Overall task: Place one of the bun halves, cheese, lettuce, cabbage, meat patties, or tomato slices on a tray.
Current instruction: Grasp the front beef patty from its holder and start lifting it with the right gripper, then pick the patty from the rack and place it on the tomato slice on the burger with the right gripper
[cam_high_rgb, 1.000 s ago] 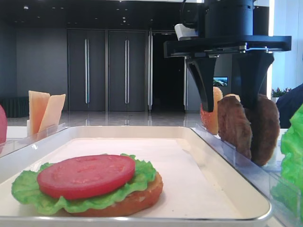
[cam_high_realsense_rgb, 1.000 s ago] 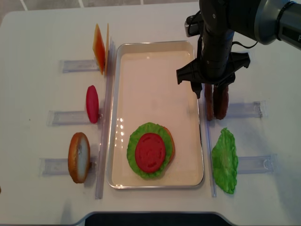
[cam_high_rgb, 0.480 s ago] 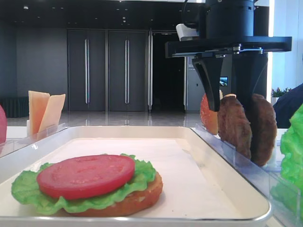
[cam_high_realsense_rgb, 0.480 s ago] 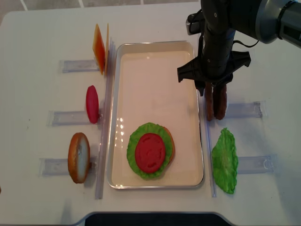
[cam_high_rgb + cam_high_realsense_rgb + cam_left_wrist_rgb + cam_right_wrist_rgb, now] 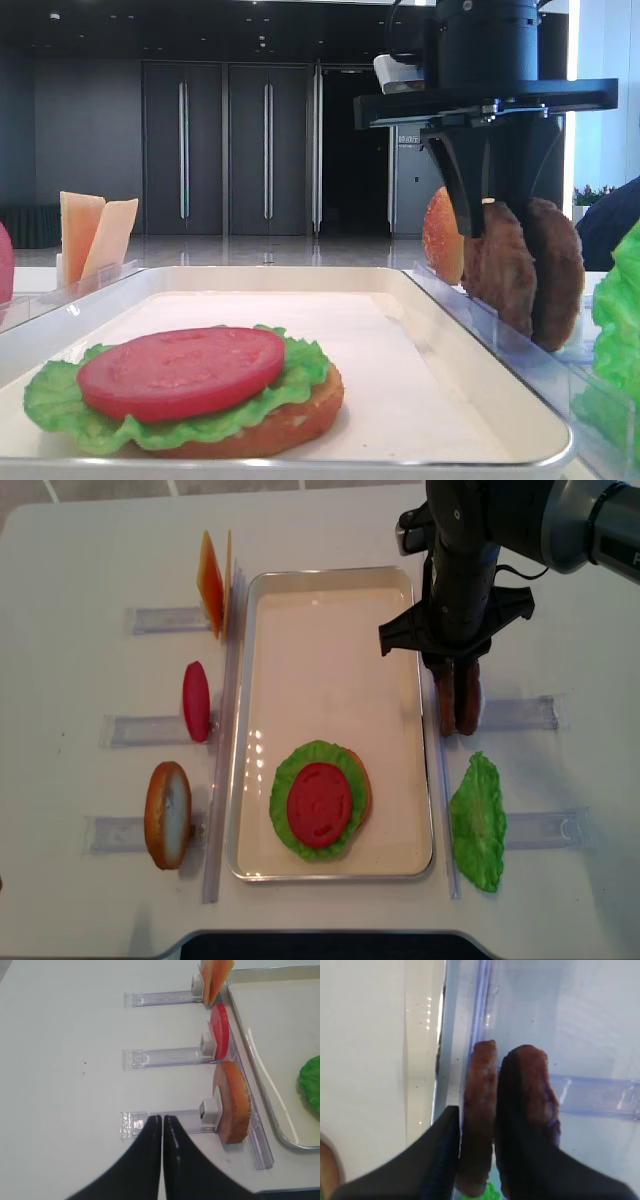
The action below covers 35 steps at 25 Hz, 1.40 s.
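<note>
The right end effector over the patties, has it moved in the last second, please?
Yes. The right end effector has narrowed, its fingers closing in around one of the meat patties standing beside the tray.

The low side view has a dark hall far behind the right gripper (image 5: 490, 215), with a strip of bright daylight on its right. The gripper looks almost black against it. The tray (image 5: 480, 375) below it is bright and its rim shines. Seen from above, the white table (image 5: 90, 540) is evenly bright, and small shiny spots sit on the tray floor to the left of the gripper. Shadows are soft and short. In the right wrist view the dark fingers (image 5: 435, 1160) are close and blurry, and the meat patties (image 5: 479, 1110) are a bit soft too. In the left wrist view the closed fingers (image 5: 150, 1160) are blurry at the bottom.
</note>
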Available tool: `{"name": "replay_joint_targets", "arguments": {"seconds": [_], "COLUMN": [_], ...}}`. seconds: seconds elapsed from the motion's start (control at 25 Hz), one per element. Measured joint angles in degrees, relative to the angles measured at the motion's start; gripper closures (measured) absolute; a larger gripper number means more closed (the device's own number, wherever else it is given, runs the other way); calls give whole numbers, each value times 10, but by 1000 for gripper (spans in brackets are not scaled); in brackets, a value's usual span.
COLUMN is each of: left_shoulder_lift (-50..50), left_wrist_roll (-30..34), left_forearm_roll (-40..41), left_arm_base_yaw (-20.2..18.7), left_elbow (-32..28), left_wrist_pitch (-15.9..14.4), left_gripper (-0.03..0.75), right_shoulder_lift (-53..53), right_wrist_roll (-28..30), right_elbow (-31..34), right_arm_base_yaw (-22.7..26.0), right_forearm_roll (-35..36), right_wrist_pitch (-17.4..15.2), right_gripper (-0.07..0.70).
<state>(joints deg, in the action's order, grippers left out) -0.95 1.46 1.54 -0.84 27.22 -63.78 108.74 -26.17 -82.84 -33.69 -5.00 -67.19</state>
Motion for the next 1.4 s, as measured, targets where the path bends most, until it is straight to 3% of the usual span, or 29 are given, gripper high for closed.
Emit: {"name": "replay_joint_targets", "arguments": {"seconds": [0.2,0.96,1.4], "left_shoulder_lift": [0,0,0], "left_wrist_roll": [0,0,0], "left_forearm_roll": [0,0,0], "left_arm_base_yaw": [0,0,0], "left_elbow": [0,0,0], "left_wrist_pitch": [0,0,0], "left_gripper": [715,715,715], "right_shoulder_lift": [1,-19,-78], "right_wrist_roll": [0,0,0], "right_elbow": [0,0,0], "right_arm_base_yaw": [0,0,0], "right_forearm_roll": [-16,-13,35], "right_wrist_pitch": [-5,-23,-27], "right_gripper": [493,495,495]}}
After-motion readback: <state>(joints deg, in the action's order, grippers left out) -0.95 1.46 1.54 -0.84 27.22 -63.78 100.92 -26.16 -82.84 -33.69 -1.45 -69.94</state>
